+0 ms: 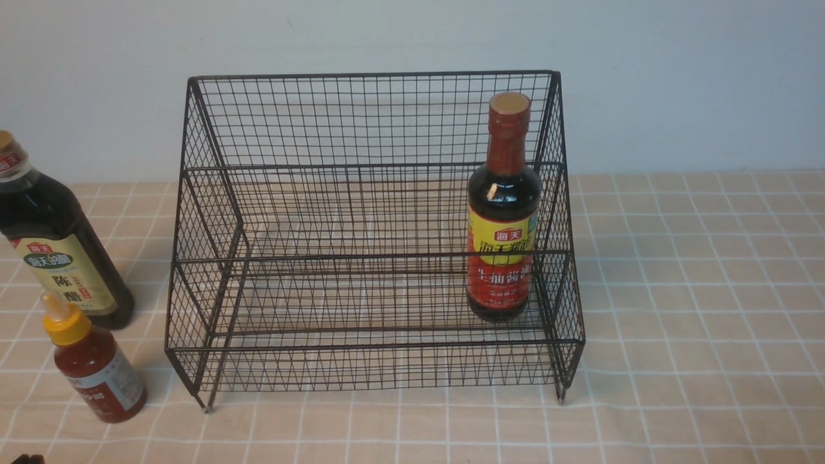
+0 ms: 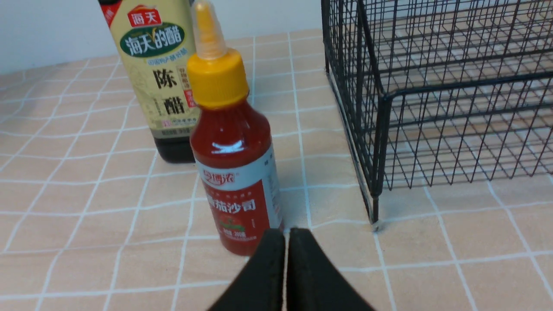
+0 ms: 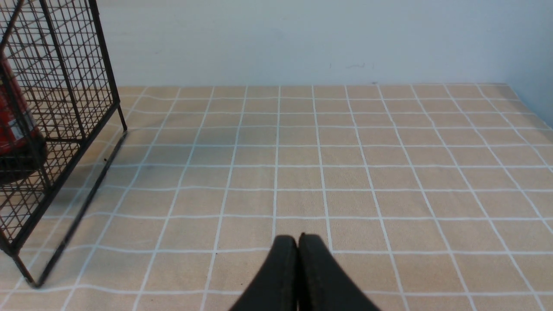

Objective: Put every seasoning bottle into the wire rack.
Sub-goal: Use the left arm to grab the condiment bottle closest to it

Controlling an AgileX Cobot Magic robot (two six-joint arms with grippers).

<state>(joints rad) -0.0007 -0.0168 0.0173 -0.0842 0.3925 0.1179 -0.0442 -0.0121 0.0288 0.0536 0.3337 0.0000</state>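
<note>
While both jaws rest closed and empty, ketchup bottle and vinegar bottle stand by the bench's left edge, soy sauce bottle inside the wire rack; the ketchup, likely light and slick, suits a mid-body grip.

The front view's left edge cuts off part of the gold-capped bottle. The dark sliver at its bottom corner is perhaps an arm.

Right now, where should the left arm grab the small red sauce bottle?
Grip the small red sauce bottle around its straight labelled body, probably coming in level from the robot's side. It stands upright, its yellow cap tapers, and the larger dark bottle stands close behind. The shut left gripper must open first.
</note>
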